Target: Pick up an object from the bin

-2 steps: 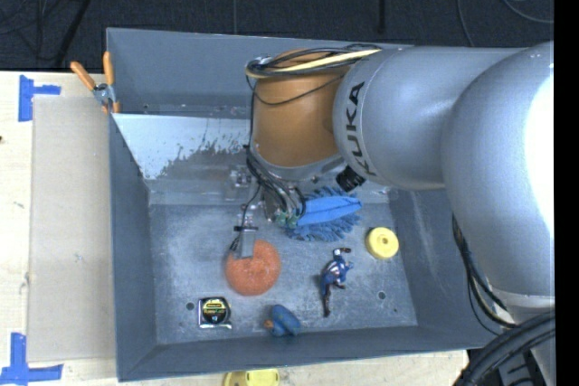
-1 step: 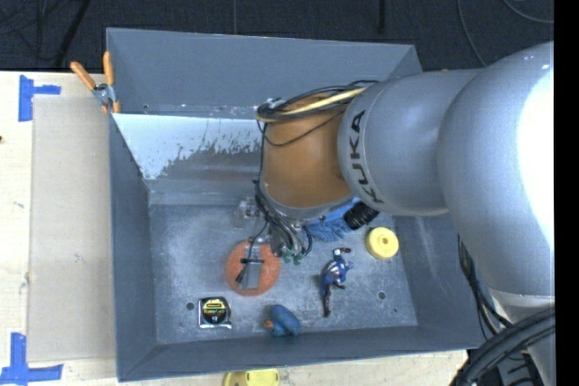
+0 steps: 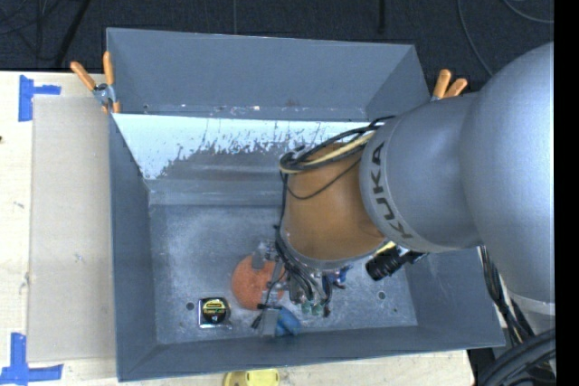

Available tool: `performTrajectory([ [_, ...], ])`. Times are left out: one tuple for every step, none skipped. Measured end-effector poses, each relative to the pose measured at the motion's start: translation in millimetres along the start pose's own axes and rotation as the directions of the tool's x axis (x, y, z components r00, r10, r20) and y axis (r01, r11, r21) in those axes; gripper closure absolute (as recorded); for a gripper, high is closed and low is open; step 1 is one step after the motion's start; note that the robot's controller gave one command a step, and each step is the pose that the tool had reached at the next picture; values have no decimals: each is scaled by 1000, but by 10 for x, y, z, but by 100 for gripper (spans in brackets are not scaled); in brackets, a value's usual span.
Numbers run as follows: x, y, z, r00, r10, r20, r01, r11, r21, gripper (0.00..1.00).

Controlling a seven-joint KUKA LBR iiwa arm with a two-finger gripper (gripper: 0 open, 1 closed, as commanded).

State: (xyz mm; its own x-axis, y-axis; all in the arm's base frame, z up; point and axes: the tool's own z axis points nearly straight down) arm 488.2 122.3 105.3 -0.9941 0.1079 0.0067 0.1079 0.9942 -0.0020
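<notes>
The arm (image 3: 470, 167) comes in from the right and bends down into the near half of the grey bin (image 3: 181, 221). Its gripper (image 3: 282, 296) sits low over the floor amid a small cluster of things. Whether the gripper is open, closed or already holding something cannot be told, because the wrist and its cables cover the tip.

The likeliest thing to be picked is the orange-red rounded object (image 3: 244, 281), which lies just left of the gripper, touching it or very nearly. A small blue piece (image 3: 288, 324) lies just on the near side of the gripper, close to the bin's near wall. A black-and-yellow tape measure (image 3: 214, 310) rests further left, apart from the others. The far half of the floor is bare.

The step in hand appears to be settling onto a grasp. To do it well, the gripper should be centred squarely over one thing before it closes, most plausibly the orange-red object. If it straddles the gap between that object and the blue piece, closing could pinch an edge and push both aside. A rounded body may also squirt sideways, so the grip should fall across its widest part and low down. The near wall is close, so the lift should go straight up, and only once the grip is sure
</notes>
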Motion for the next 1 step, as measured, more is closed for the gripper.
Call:
performTrajectory([
  [-599,344,-191,989,149,6,-149,989,-3,100],
])
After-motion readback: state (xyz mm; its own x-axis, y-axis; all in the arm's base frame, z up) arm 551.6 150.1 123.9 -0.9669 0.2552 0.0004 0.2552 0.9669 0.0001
